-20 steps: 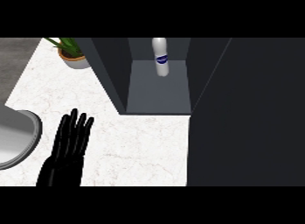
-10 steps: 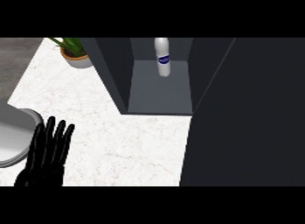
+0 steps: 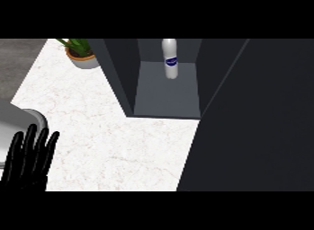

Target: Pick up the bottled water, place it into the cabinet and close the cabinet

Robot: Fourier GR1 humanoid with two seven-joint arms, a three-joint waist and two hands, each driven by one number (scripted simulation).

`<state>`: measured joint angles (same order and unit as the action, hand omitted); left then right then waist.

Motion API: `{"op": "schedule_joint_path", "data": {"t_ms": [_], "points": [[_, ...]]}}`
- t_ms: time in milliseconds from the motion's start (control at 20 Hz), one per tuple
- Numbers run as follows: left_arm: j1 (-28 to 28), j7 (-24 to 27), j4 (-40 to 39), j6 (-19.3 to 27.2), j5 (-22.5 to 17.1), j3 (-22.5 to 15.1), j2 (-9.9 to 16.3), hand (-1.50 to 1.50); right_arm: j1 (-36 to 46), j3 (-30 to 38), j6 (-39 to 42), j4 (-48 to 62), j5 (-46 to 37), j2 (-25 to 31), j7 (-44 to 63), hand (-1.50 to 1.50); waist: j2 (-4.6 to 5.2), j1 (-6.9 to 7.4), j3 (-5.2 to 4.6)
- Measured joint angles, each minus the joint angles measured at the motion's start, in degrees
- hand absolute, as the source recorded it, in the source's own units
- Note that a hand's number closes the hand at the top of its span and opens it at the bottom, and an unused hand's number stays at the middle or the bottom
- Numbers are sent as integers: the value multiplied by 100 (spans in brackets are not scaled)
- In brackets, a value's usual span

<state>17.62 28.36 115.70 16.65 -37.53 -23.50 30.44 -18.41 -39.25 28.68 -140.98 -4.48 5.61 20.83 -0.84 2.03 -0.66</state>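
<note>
Left hand [image 3: 28,157] sits low at the view's left edge, fingers straight and slightly fanned, pointing up-frame, holding nothing. Palm is cut off by the lower edge. It lies over the white marbled tabletop [image 3: 119,143], fingertips just beside the rim of a grey sink [image 3: 13,130] that enters from the left. Right hand doesn't show.

Further out — the cabinet [image 3: 166,96] stands open on the tabletop, dark grey walls, lighter grey floor inside. The bottled water [image 3: 170,59] stands upright at the back of that compartment, white body with a dark blue label, well apart from the hand. A wide dark panel [image 3: 265,117] fills the right side of the view from top to bottom — it looks like the cabinet's open door, but I can't tell for sure.

Far corner, left of the cabinet: a potted plant [image 3: 81,54], green leaves in a pale pot with a brownish rim. Beyond the tabletop's left edge, grey floor [image 3: 6,58].
</note>
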Motion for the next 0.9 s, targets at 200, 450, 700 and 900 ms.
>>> {"op": "schedule_joint_path", "data": {"t_ms": [200, 450, 700, 900], "points": [[115, 43, -42, -198, -117, 132, 98, -150, 526, -230, -112, 69, -110, 126, 255, 150, 13, 1, -5], [222, 67, -18, -364, -211, 203, 168, -150, 958, -316, -155, 61, -129, 331, 428, 150, 22, 22, -8], [295, 136, -26, -570, -296, 324, 257, -150, 1203, -323, -119, 70, -98, 461, 476, 150, 54, 106, -12], [334, 183, -34, -712, -353, 420, 326, -150, 1306, -302, -55, 75, -61, 493, 494, 150, 82, 194, -17]]}}
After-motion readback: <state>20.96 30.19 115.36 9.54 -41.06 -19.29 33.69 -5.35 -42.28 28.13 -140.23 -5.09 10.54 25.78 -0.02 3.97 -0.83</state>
